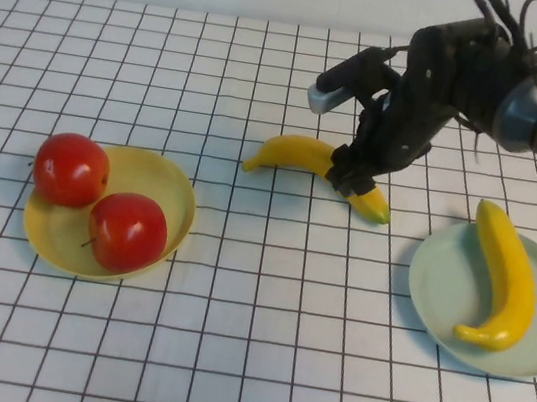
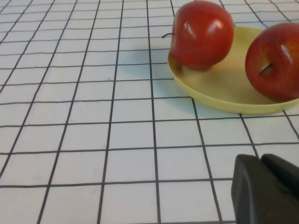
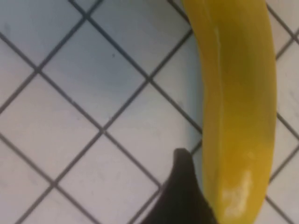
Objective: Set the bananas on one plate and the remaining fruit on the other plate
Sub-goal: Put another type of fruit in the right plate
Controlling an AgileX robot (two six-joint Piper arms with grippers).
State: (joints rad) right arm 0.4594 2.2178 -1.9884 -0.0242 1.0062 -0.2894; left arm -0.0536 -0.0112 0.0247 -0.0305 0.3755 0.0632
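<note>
The other fruit, two shiny red apples, already sits on the yellow plate at the left of the gridded worktop, near the left gripper, whose fingers are shut together. At centre, one curved glossy banana lies on the worktop, apparently the only piece left to move, with the right gripper down over its greenish end, fingers seemingly straddling it, grip unclear. At right, the other banana rests on the pale blue-green plate.

Right hand hides middle of table banana; left hand cropped.
</note>
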